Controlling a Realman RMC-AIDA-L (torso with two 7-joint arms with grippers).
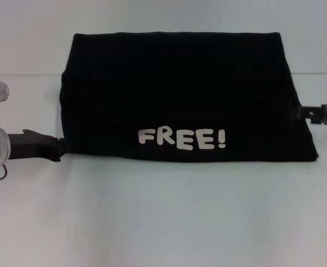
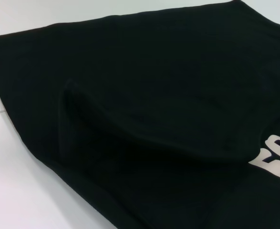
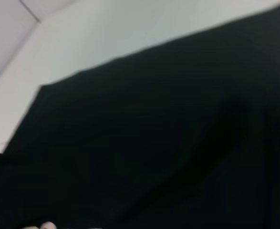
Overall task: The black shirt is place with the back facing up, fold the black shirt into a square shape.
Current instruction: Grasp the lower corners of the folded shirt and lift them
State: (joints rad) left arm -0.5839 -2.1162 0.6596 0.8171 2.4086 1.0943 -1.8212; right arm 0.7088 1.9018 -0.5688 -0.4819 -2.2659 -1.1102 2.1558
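The black shirt [image 1: 180, 94] lies on the white worktop [image 1: 163, 217], folded into a wide block with a curved fold edge across its upper layer; the white "FREE!" lettering [image 1: 182, 138] sits near the shirt's front edge. The left end effector [image 1: 63, 148] is at the shirt's front-left corner, touching the cloth; whether it is clenched or released cannot be told. The right end effector [image 1: 303, 113] is at the shirt's right edge, partly hidden by the fabric; its state likewise cannot be told.
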